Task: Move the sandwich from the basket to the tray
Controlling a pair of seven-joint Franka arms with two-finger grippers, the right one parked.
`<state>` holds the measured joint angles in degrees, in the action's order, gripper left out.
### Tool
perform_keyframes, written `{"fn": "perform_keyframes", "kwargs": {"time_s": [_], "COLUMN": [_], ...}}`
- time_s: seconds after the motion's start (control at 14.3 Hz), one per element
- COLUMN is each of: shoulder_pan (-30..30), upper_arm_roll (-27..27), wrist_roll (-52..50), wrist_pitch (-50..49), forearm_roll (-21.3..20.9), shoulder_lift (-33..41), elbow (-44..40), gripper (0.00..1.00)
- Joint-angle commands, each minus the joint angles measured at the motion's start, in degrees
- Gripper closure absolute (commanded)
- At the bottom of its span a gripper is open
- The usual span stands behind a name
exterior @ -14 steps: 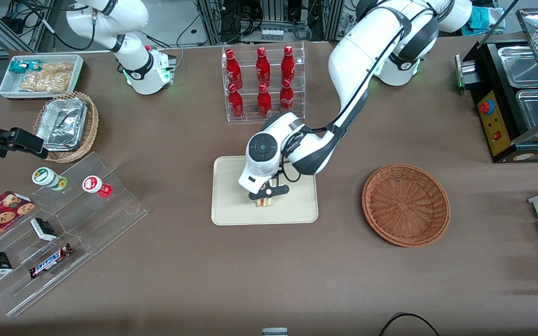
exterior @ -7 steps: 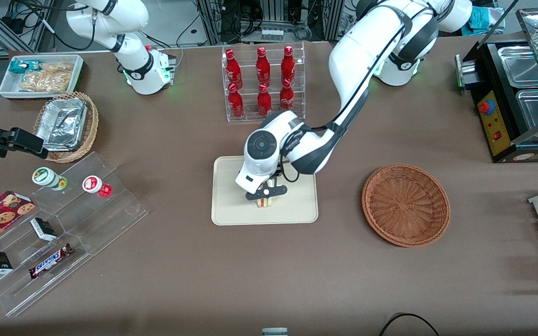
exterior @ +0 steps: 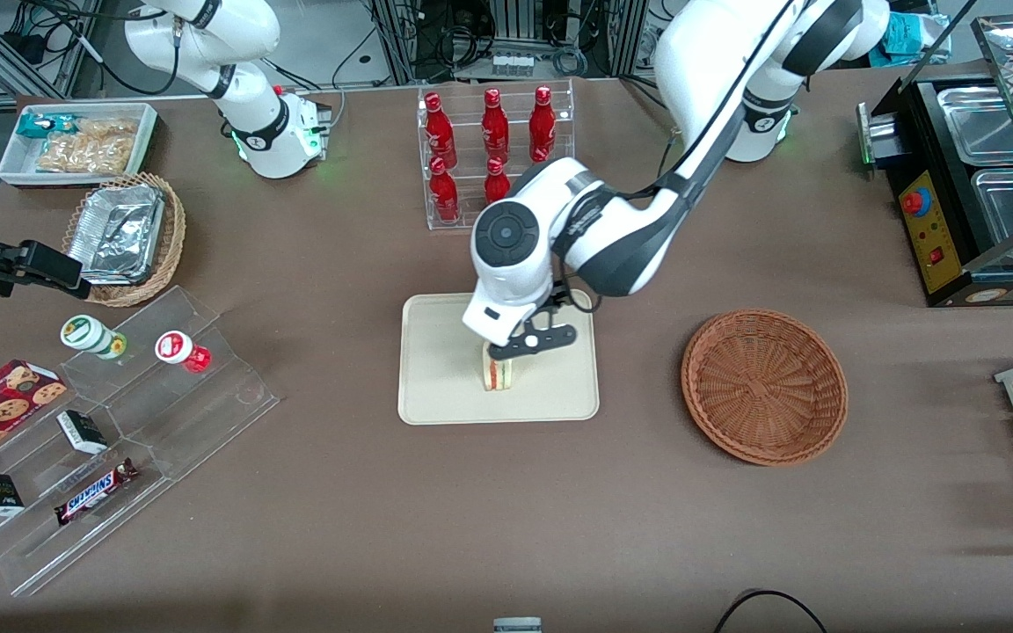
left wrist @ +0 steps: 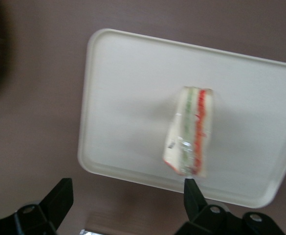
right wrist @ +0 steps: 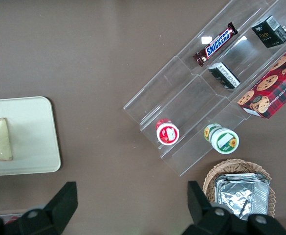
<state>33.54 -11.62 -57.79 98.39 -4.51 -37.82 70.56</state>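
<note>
Triangular clear-wrapped sandwich [exterior: 498,374] lies on flat cream-beige tray [exterior: 436,387]; my gripper [exterior: 531,343] hangs just above, fingers spread, delivery apparently complete.

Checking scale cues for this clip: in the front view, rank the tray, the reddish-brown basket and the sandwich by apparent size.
1. tray, slightly larger in area than the basket, though close.
2. basket.
3. sandwich, far smallest, lying on the tray just below the open gripper.

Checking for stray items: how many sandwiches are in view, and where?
1. The sandwich stands on the tray, just below the open gripper. The basket holds none.
</note>
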Motion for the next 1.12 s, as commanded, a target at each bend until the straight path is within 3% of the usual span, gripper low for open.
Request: {"fn": "perform_keyframes", "kwargs": {"time_s": [0.0, 0.56, 1.05], "shoulder_pan": [-4.3, -22.6, -34.0], "upper_arm_roll": [0.4, 0.4, 0.5], "wrist_roll": [0.8, 32.3, 55.2], "wrist_pitch": [1.4, 1.2, -10.2], "forearm_roll": [-0.3, 2.1, 3.1], "shoulder_lift": [8.8, 26.9, 37.9], "elbow": [12.2, 30.1, 31.1], "gripper": [0.00, 0.00, 0.00]}}
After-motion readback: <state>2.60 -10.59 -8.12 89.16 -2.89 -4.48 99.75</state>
